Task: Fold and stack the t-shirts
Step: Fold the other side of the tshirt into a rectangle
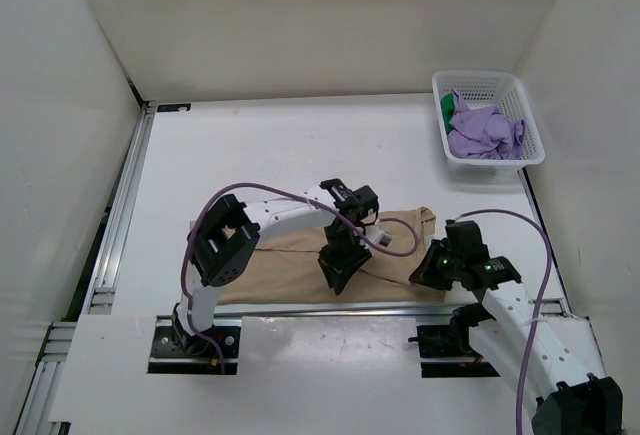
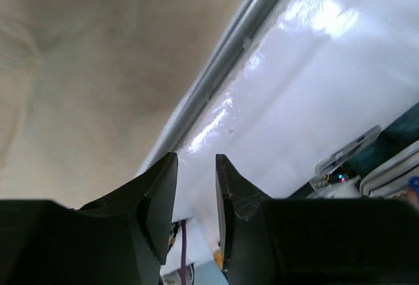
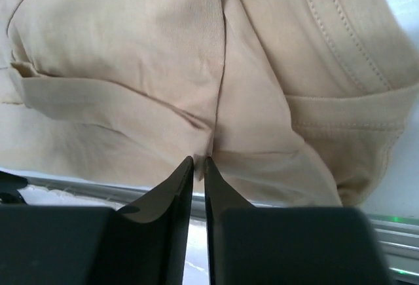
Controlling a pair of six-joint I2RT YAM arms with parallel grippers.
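The tan t-shirt (image 1: 290, 265) lies folded in a long band along the table's near edge. My left gripper (image 1: 340, 273) hangs over the middle of its front edge, open by a narrow gap with nothing between the fingers (image 2: 196, 157); the tan cloth (image 2: 78, 69) lies beyond them. My right gripper (image 1: 422, 273) is at the shirt's right end, its jaws almost together on a raised crease of tan cloth (image 3: 131, 56) at the tips (image 3: 199, 159). The purple t-shirt (image 1: 485, 130) and the green one (image 1: 447, 105) lie crumpled in the basket.
A white lattice basket (image 1: 490, 77) stands at the back right, against the right wall. A metal rail (image 1: 330, 307) runs along the near table edge just in front of the tan shirt. White walls enclose the table on three sides.
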